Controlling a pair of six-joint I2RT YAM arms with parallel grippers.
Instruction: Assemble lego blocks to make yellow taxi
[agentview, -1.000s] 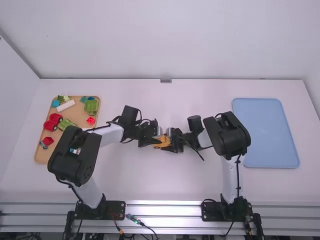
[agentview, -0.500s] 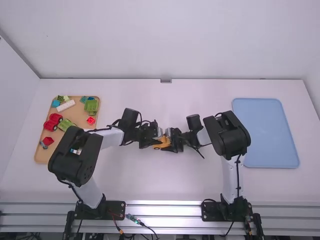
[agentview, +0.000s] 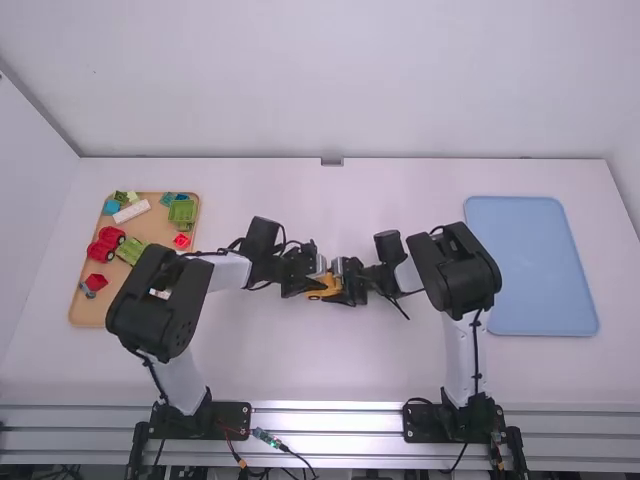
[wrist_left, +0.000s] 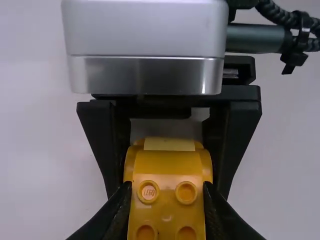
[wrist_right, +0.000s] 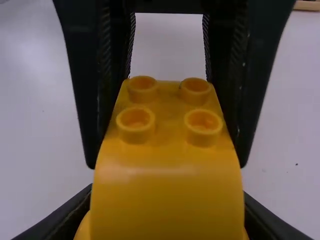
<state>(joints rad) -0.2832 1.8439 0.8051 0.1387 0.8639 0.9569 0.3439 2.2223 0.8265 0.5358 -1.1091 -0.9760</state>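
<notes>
Left claw facing right claw, both gripping, close together, arms bent inward

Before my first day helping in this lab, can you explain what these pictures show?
Two robot arms, a left one and a right one, stand at a white table. The high view looks down from above and behind them; each wrist view comes from a camera on that arm's wrist. Near the middle, the left gripper and right gripper both hold a yellow block build, presumably the taxi. A wooden tray at left carries colourful toy pieces; a light blue tray lies at right.
</notes>
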